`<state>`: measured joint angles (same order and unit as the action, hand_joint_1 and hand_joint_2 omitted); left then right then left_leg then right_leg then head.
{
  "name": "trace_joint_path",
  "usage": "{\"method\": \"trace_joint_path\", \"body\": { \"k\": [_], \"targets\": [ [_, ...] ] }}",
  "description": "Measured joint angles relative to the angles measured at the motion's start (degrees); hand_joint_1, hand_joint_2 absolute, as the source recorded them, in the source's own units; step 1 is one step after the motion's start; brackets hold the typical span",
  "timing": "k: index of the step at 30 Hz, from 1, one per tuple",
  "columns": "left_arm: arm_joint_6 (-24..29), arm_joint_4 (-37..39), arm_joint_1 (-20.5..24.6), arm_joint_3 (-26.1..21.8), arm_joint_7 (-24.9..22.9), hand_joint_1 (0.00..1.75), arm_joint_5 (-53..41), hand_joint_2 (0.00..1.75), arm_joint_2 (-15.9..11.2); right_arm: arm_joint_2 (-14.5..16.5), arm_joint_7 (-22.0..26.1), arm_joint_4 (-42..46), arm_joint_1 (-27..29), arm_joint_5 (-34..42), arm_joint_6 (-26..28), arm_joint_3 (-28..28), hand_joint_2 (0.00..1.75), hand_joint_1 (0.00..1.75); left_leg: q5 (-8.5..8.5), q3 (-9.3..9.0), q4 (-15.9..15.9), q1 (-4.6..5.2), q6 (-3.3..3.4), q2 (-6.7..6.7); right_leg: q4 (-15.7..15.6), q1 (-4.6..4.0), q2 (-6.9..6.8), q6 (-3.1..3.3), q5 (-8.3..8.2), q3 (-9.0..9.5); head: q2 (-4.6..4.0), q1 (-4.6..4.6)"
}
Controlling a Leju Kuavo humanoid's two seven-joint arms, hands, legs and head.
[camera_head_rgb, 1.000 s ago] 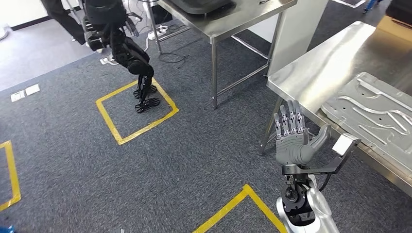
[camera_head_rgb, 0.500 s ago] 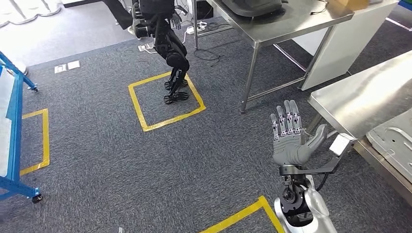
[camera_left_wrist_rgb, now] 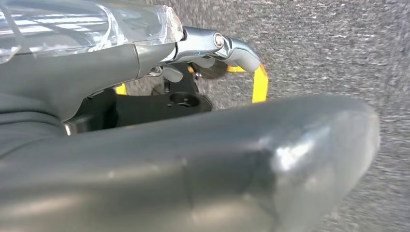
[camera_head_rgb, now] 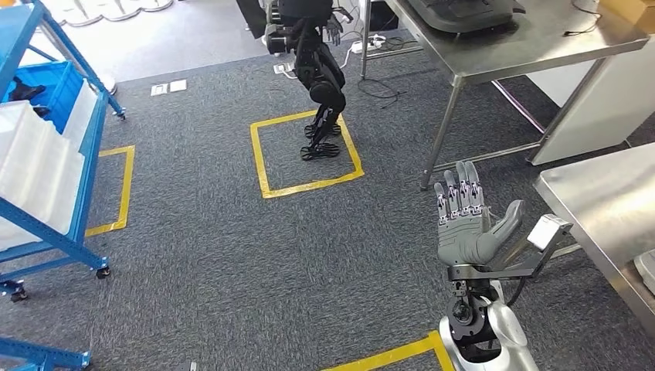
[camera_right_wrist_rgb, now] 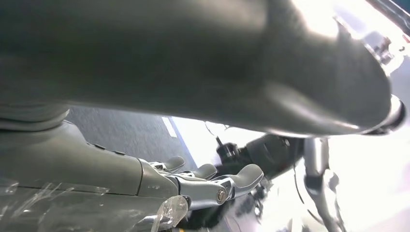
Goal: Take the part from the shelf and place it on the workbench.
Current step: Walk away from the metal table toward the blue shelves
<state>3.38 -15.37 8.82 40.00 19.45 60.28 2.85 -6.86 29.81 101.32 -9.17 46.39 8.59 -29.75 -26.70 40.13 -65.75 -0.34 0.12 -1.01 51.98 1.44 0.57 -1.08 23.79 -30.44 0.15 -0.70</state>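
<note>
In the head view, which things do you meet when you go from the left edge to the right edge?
Blue shelf → yellow floor square → black legged robot standing in it → steel table → the robot's raised right hand → steel workbench at the right edge.

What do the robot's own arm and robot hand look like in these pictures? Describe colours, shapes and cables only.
The right robot hand has a grey ribbed palm, thick grey thumb and darker segmented fingers. A black wrist bracket carries a small silver box. The silver arm has black joints and a thin black cable.
</note>
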Motion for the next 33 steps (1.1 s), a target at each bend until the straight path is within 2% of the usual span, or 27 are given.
{"method": "trace_joint_path", "body": {
  "k": [1, 2, 3, 4, 5, 7, 8, 10, 12, 13, 15, 16, 17, 18, 19, 21, 22, 23, 24, 25, 26, 27, 28, 30, 31, 32, 33],
  "targets": [
    [-0.01, 0.00, 0.00, 0.01, 0.00, 0.00, 0.00, 0.00, 0.02, 0.00, 0.00, 0.03, 0.04, 0.01, 0.00, 0.00, 0.00, 0.00, -1.14, 1.77, -3.57, -0.05, -0.05, 0.21, 0.00, -0.13, -0.76, 0.10, 0.08, 0.03, 0.00, 0.01],
    [0.00, 0.00, -0.06, 0.01, 0.00, 0.00, 0.00, 0.00, 0.03, 0.00, 0.00, 0.03, 0.07, 0.01, 0.00, 0.00, 0.00, 0.00, -1.23, 2.47, -4.91, -0.05, 0.00, 0.29, 0.00, -0.23, -1.49, 0.18, 0.18, 0.08, 0.00, 0.01],
    [0.01, 0.00, -0.13, 0.02, 0.00, 0.00, 0.00, 0.00, 0.03, 0.00, 0.00, 0.04, 0.09, 0.01, 0.00, 0.00, 0.00, 0.00, -0.21, 1.81, -3.56, 0.01, 0.17, 0.43, 0.00, -0.32, -2.15, 0.21, 0.30, 0.18, 0.00, 0.00],
    [0.02, 0.00, -0.15, 0.02, 0.00, 0.00, 0.00, 0.00, 0.03, 0.00, 0.00, 0.06, 0.10, 0.01, 0.00, 0.00, 0.00, 0.00, 1.62, -0.07, 0.15, 0.15, 0.49, 0.86, 0.00, -0.39, -2.78, 0.20, 0.44, 0.35, 0.00, -0.01],
    [0.02, 0.00, -0.14, 0.02, 0.00, 0.00, 0.00, 0.00, 0.02, 0.00, 0.00, 0.10, 0.10, 0.01, 0.00, 0.00, 0.00, 0.00, 3.65, -2.65, 5.02, 0.47, 0.96, 1.95, -0.03, -0.43, -3.37, 0.15, 0.60, 0.55, 0.00, -0.01],
    [0.01, 0.00, 0.04, 0.02, 0.00, 0.00, 0.00, 0.00, 0.01, 0.00, 0.00, 0.19, 0.11, 0.01, 0.01, 0.00, 0.00, 0.00, 6.02, -6.73, 12.71, 1.39, 1.78, 4.24, -0.01, -0.72, -4.35, -0.20, 0.98, 0.88, 0.00, -0.02],
    [0.01, 0.00, 0.10, 0.02, 0.00, 0.00, 0.00, 0.00, -0.01, 0.00, 0.00, 0.22, 0.13, 0.01, 0.01, 0.00, 0.00, 0.00, 6.26, -7.55, 14.26, 1.75, 2.03, 4.81, -0.04, -0.83, -4.86, -0.42, 1.14, 1.00, 0.00, -0.03],
    [0.01, 0.01, -0.01, 0.02, 0.00, 0.00, 0.00, 0.00, -0.02, 0.02, -0.01, 0.25, 0.15, 0.02, 0.01, 0.00, 0.00, 0.00, 6.27, -7.83, 14.81, 1.78, 2.30, 3.89, -0.19, -0.91, -5.82, -0.89, 1.43, 1.24, 0.00, -0.03],
    [0.02, 0.01, -0.19, 0.01, 0.04, 0.00, 0.01, 0.00, -0.01, 0.01, 0.01, 0.31, 0.14, 0.00, 0.01, 0.01, 0.00, 0.00, 6.51, -8.22, 15.33, 1.44, 2.77, 2.64, 1.34, -0.75, -4.61, -1.30, 2.75, 0.89, -0.01, -0.04],
    [0.03, 0.01, -0.16, 0.01, 0.05, 0.00, 0.02, 0.00, -0.01, -0.02, 0.03, 0.34, 0.16, -0.01, 0.00, 0.01, 0.00, 0.00, 6.62, -8.47, 15.56, 1.19, 3.04, 2.02, 3.98, -0.69, -3.32, -1.47, 4.24, -0.26, -0.02, -0.03],
    [0.04, 0.00, -0.02, 0.01, 0.07, 0.00, 0.04, 0.00, 0.02, -0.07, 0.07, 0.34, 0.34, 0.00, 0.01, 0.01, 0.00, 0.00, 6.63, -8.59, 15.58, 1.05, 3.35, 0.73, 12.62, -0.61, -1.20, -1.74, 7.95, -4.57, -0.02, -0.02],
    [0.04, 0.00, 0.00, 0.01, 0.07, 0.00, 0.04, 0.00, 0.03, -0.08, 0.07, 0.34, 0.49, 0.02, 0.01, 0.01, 0.00, 0.00, 6.62, -8.62, 15.57, 1.01, 3.39, -0.02, 16.53, -0.60, -0.88, -1.89, 9.15, -6.79, -0.02, -0.01],
    [0.04, 0.00, -0.05, 0.02, 0.07, 0.00, 0.04, 0.00, 0.05, -0.10, 0.07, 0.34, 0.62, 0.02, 0.02, 0.00, 0.00, 0.00, 6.60, -8.67, 15.55, 0.95, 3.38, -0.78, 18.55, -0.56, -0.79, -2.03, 9.26, -8.14, -0.01, -0.02],
    [0.04, 0.00, -0.11, 0.02, 0.07, 0.00, 0.04, 0.00, 0.06, -0.11, 0.07, 0.34, 0.69, 0.02, 0.02, 0.00, 0.00, 0.00, 6.58, -8.75, 15.51, 0.84, 3.35, -1.54, 18.08, -0.48, -0.74, -2.15, 8.19, -8.29, -0.01, -0.02],
    [0.04, 0.00, -0.15, 0.02, 0.07, 0.00, 0.04, 0.00, 0.06, -0.13, 0.07, 0.34, 0.71, 0.02, 0.02, 0.00, 0.00, 0.00, 6.52, -8.85, 15.42, 0.67, 3.25, -2.32, 15.15, -0.31, -0.51, -2.30, 6.13, -7.16, -0.01, -0.02],
    [0.04, 0.00, -0.10, 0.02, 0.10, 0.00, 0.04, 0.00, 0.05, -0.16, 0.07, 0.34, 0.70, 0.02, 0.02, 0.00, 0.00, 0.00, 6.22, -8.87, 14.95, 0.41, 2.74, -3.82, 6.21, 0.35, 1.68, -2.75, 1.81, -3.09, -0.02, 0.01],
    [0.03, 0.00, -0.05, 0.02, 0.14, 0.00, 0.04, 0.00, 0.05, -0.17, 0.06, 0.36, 0.73, 0.02, 0.02, 0.00, 0.00, 0.00, 6.10, -8.73, 14.75, 0.33, 2.37, -4.50, 2.82, 0.61, 2.91, -2.76, 0.55, -1.51, -0.01, -0.01],
    [0.03, 0.00, -0.04, 0.02, 0.19, 0.00, 0.04, 0.00, 0.04, -0.17, 0.06, 0.37, 0.77, 0.02, 0.02, 0.00, 0.00, 0.00, 6.08, -8.53, 14.65, 0.29, 2.00, -5.10, 0.93, 0.70, 3.79, -2.59, 0.06, -0.65, -0.01, -0.02],
    [0.03, 0.00, -0.09, 0.02, 0.22, 0.00, 0.04, 0.00, 0.04, -0.17, 0.06, 0.38, 0.77, 0.02, 0.02, 0.00, 0.00, 0.00, 6.15, -8.32, 14.68, 0.21, 1.65, -5.65, 0.34, 0.59, 3.99, -2.19, 0.08, -0.41, 0.00, -0.04],
    [0.03, 0.00, -0.22, 0.02, 0.24, 0.00, 0.04, 0.00, 0.03, -0.17, 0.06, 0.38, 0.74, 0.02, 0.02, 0.00, 0.00, 0.00, 6.30, -8.16, 14.85, 0.03, 1.39, -6.19, 0.34, 0.44, 3.38, -1.66, -0.02, -0.46, 0.00, -0.07],
    [0.03, 0.00, -0.38, 0.02, 0.24, 0.00, 0.04, 0.00, 0.02, -0.17, 0.07, 0.42, 0.65, 0.01, 0.02, 0.01, 0.00, 0.00, 6.14, -7.90, 14.60, -0.05, 1.13, -5.89, 0.28, 0.33, 2.75, -1.22, -0.09, -0.42, 0.00, -0.07],
    [0.03, 0.00, -0.48, 0.02, 0.24, 0.00, 0.04, 0.00, 0.01, -0.17, 0.08, 0.49, 0.57, 0.01, 0.01, 0.02, 0.00, 0.00, 5.45, -7.31, 13.48, -0.06, 0.88, -4.87, 0.20, 0.30, 2.11, -0.79, -0.17, -0.36, 0.00, -0.10],
    [0.02, 0.00, -0.47, 0.03, 0.24, 0.00, 0.04, 0.00, -0.01, -0.17, 0.09, 0.56, 0.54, 0.01, 0.00, 0.03, 0.00, 0.00, 4.09, -6.12, 10.97, -0.02, 0.63, -3.40, 0.12, 0.27, 1.41, -0.43, -0.22, -0.30, 0.00, -0.12],
    [0.01, 0.00, -0.25, 0.04, 0.24, 0.00, 0.04, 0.00, 0.01, -0.19, 0.09, 0.66, 0.60, -0.01, 0.00, 0.04, 0.00, 0.00, 0.18, -2.12, 2.47, 0.04, 0.22, -0.58, 0.09, 0.03, 0.02, 0.00, -0.12, -0.23, 0.00, -0.13],
    [0.00, 0.00, -0.18, 0.04, 0.24, 0.00, 0.04, 0.00, 0.02, -0.19, 0.09, 0.67, 0.63, -0.01, 0.00, 0.04, 0.00, 0.00, -1.39, 0.01, -1.87, 0.00, 0.13, -0.07, 0.09, -0.10, -0.73, 0.11, -0.04, -0.22, 0.00, -0.11],
    [-0.01, 0.00, -0.19, 0.05, 0.24, 0.00, 0.04, 0.00, 0.04, -0.19, 0.09, 0.67, 0.65, -0.01, 0.00, 0.04, 0.00, 0.00, -2.05, 1.37, -4.45, -0.01, 0.13, 0.13, 0.09, -0.20, -1.47, 0.18, 0.06, -0.17, 0.00, -0.11],
    [0.00, 0.00, -0.23, 0.05, 0.24, 0.00, 0.04, 0.00, 0.06, -0.19, 0.08, 0.67, 0.64, -0.01, 0.00, 0.03, 0.00, 0.00, -1.65, 1.56, -4.70, 0.02, 0.26, 0.22, 0.09, -0.28, -2.16, 0.22, 0.17, -0.10, 0.00, -0.11]
  ]
}}
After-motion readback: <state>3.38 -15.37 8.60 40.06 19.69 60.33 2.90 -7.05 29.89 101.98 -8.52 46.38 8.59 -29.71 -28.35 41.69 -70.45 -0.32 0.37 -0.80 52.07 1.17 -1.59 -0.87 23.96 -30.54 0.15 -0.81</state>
